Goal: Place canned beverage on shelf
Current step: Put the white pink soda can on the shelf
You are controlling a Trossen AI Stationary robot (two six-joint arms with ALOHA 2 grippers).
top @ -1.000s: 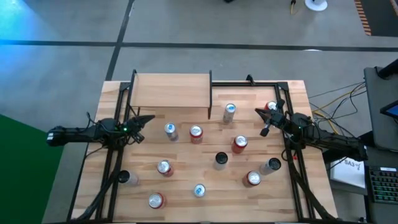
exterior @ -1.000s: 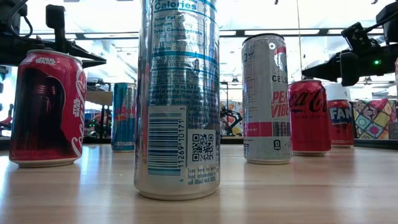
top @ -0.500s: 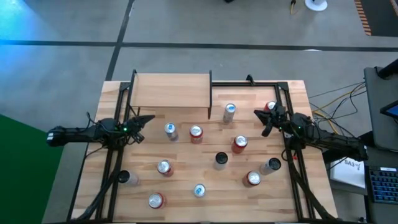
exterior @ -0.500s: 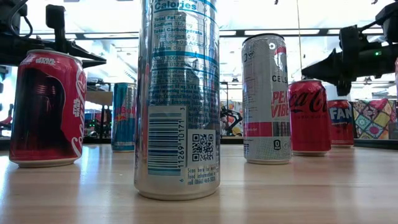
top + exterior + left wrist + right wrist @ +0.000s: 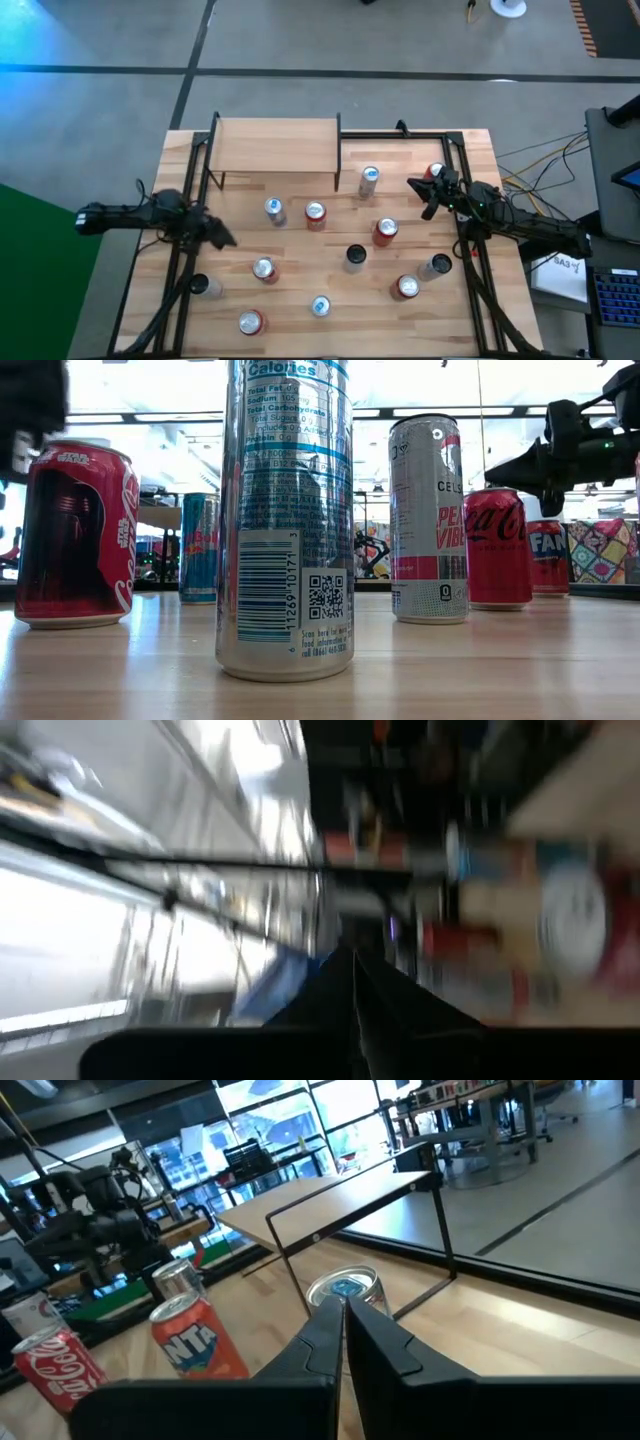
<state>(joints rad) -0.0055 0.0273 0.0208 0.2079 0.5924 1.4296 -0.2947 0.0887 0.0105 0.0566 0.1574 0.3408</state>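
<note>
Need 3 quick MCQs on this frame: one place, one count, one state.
1. The shelf stands at the table's: A) far left part B) near right corner C) centre.
2. Cans on the shelf: A) none B) two C) four.
3. Right pincer is: A) wide open B) shut, holding nothing C) shut on a can.

Key: 1 A, the high view shows it at the far edge, left of middle. 2 A, its board is bare. 3 B, the fingers meet with nothing between them, in front of a silver can.
</note>
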